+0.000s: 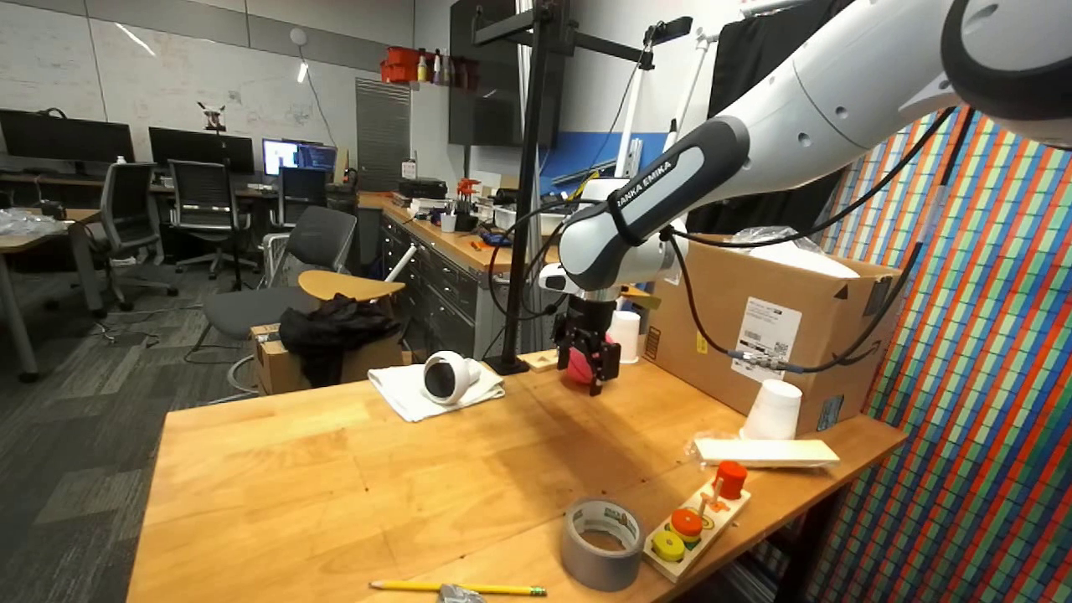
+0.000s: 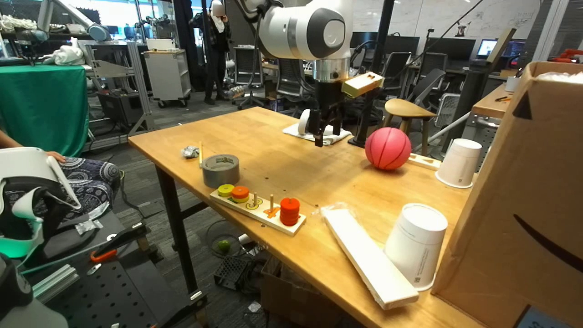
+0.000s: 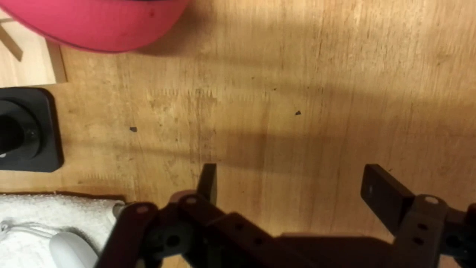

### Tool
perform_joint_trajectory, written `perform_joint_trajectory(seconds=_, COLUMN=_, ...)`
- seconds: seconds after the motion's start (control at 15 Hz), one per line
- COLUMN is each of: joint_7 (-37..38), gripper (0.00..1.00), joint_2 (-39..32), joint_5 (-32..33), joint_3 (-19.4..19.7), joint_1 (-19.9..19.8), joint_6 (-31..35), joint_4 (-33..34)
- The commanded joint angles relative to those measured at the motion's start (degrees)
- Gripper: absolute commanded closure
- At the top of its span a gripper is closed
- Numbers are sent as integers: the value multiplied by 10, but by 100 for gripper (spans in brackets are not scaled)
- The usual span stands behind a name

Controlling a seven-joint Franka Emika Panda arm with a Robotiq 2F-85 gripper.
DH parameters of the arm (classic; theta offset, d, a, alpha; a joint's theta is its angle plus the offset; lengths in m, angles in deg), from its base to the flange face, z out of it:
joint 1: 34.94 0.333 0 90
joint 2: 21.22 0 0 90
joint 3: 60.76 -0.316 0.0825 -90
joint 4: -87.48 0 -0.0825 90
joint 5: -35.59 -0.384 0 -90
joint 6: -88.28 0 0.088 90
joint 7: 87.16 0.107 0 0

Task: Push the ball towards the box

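Note:
The pinkish-red ball [image 2: 388, 148] with dark seam lines rests on the table [image 2: 291, 168]. In an exterior view the ball [image 1: 577, 368] is partly hidden behind my gripper [image 1: 595, 368]. In the wrist view part of the ball [image 3: 104, 26] shows at the top left, cut off by the frame edge. The large brown cardboard box [image 1: 712, 301] with a white label stands at the table's edge; it also shows in an exterior view [image 2: 510, 218]. My gripper [image 2: 328, 135] points down above the table, apart from the ball. In the wrist view its fingers [image 3: 290, 175] are spread with nothing between them.
White cups [image 2: 459, 163] [image 2: 416, 246] stand between ball and box. A wrapped white bar [image 2: 369, 255], a peg toy [image 2: 259, 209], a tape roll [image 2: 221, 171] and a pencil [image 1: 456, 589] lie on the table. A black post base [image 3: 29, 130] and a white cloth [image 3: 74, 212] are near the gripper.

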Motion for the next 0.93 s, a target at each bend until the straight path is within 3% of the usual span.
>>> perform_joint_trajectory(seconds=0.0, joint_7=-13, gripper=0, joint_2=-16, joint_5=-6, joint_3=-8, joint_1=-7, joint_6=-19, joint_4=35)
perform_joint_trajectory(seconds=0.33, joint_7=-13, gripper=0, joint_2=-19, joint_5=-5, joint_3=-11, joint_1=-6, joint_6=-21, joint_4=38)
perform_joint_trajectory(seconds=0.87, joint_7=-46, gripper=0, joint_2=-18, joint_5=-71, joint_3=-53, joint_1=-12, joint_6=-19, joint_4=51)
